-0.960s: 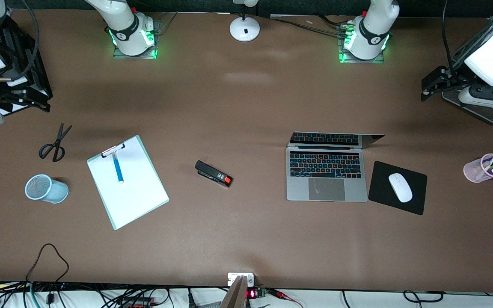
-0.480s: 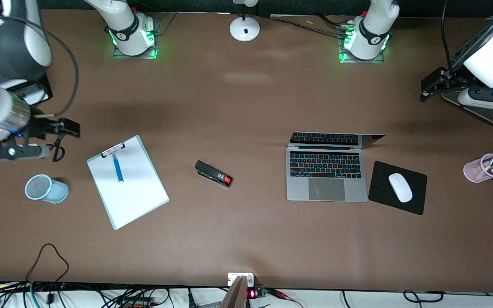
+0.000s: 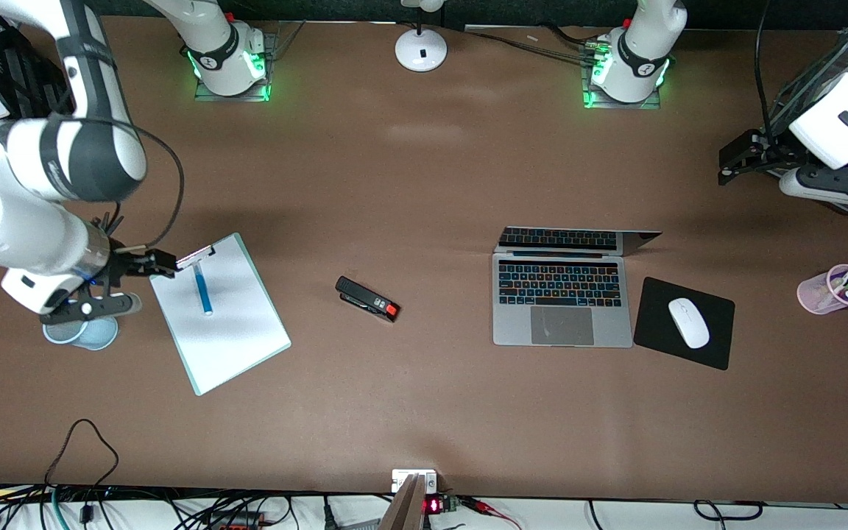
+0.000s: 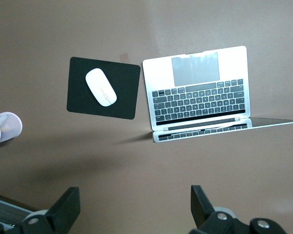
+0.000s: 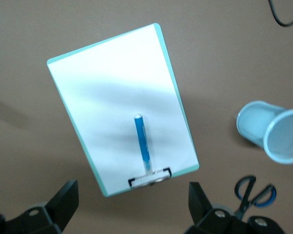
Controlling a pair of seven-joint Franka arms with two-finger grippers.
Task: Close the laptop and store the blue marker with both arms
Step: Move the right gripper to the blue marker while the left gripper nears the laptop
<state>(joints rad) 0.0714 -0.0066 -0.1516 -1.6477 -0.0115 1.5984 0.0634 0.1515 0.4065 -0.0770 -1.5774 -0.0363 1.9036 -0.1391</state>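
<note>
**Right pincer arrives at the clipboard**

The right pincer (image 3: 140, 283), fingers spread, has swung in over the clipboard (image 3: 240, 338) edge. The blue marker (image 3: 202, 288) lies on it, under the clip. The left pincer (image 3: 739, 156), spread, has eased toward the open laptop (image 3: 562, 316). A stapler (image 3: 367, 298) lies between clipboard and laptop.

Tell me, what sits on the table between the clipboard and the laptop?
Only a black stapler with a red end lies between the clipboard and the open laptop; the rest of that stretch is bare brown table, as the front view shows.
</note>
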